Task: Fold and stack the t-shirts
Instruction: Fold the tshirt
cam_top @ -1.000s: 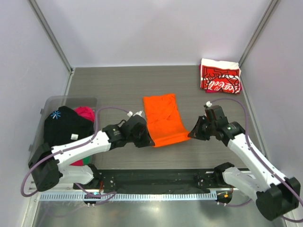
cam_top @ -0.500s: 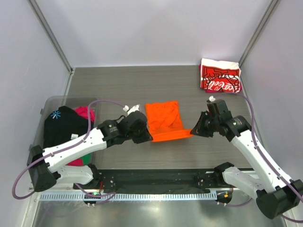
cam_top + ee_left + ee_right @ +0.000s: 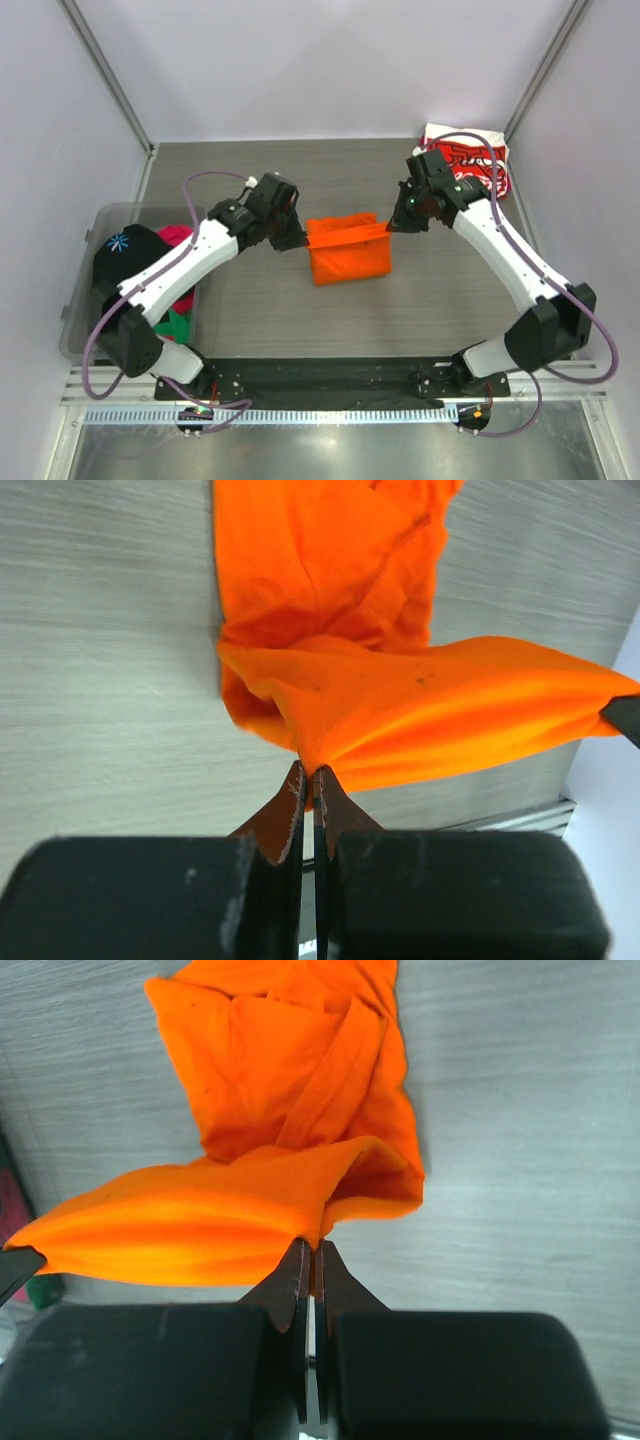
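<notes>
- Both arms have swung in from the near edge. A second ago they held the near hem of the orange tee (image 3: 350, 262) low, and now that hem is carried up over its far half.
- The tee, long and flat before, is now a short doubled bundle at the middle of the table (image 3: 250, 180).
- The left gripper (image 3: 308, 780) is pinched tight on the hem's left corner, and the right gripper (image 3: 311, 1255) on its right corner. The edge is stretched taut between them.
- The cloth beneath lies creased and rumpled.
- A red-and-white tee (image 3: 478, 178) sits folded at the far right, partly behind the right arm.
- A bin (image 3: 110, 210) on the left holds black, pink and green clothes (image 3: 140, 265).
</notes>
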`<control>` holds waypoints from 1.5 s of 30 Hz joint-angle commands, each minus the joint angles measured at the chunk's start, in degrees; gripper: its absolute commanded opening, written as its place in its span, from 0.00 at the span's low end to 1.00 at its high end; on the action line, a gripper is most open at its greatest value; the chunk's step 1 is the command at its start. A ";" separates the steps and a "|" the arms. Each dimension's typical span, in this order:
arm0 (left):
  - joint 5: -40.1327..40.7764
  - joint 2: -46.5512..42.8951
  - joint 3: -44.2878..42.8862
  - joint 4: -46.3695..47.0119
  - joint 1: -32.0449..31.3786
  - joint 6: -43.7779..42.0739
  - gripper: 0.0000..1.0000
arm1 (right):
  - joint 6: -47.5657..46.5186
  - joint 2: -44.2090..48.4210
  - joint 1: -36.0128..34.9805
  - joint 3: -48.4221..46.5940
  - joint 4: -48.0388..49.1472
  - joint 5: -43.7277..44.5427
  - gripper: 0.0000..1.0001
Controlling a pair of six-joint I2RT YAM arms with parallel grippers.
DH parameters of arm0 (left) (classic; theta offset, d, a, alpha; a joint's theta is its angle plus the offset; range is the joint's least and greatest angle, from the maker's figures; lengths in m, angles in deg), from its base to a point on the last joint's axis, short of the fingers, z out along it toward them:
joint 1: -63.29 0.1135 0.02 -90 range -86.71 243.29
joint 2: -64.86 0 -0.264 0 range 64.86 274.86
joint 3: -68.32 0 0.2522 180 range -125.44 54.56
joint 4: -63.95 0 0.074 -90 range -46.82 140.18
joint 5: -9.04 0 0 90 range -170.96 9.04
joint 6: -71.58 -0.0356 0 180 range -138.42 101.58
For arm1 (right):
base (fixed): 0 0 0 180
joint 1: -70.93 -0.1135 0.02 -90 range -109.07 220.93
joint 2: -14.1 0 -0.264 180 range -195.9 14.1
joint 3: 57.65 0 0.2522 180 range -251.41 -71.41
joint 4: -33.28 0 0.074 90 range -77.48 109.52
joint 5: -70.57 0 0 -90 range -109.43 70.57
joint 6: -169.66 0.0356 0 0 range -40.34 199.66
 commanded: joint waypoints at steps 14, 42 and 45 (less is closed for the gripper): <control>-8.96 20.89 -15.43 -3.87 12.88 -8.60 0.00 | -6.96 -24.83 4.97 -22.97 1.01 4.11 0.01; -9.30 33.22 -34.73 -9.87 18.17 -15.99 0.52 | -5.12 -24.80 4.80 -16.26 17.58 -9.07 0.88; -13.16 29.08 -27.51 -3.62 14.40 -15.20 0.51 | -2.75 -21.69 3.92 -5.35 24.27 -14.16 0.87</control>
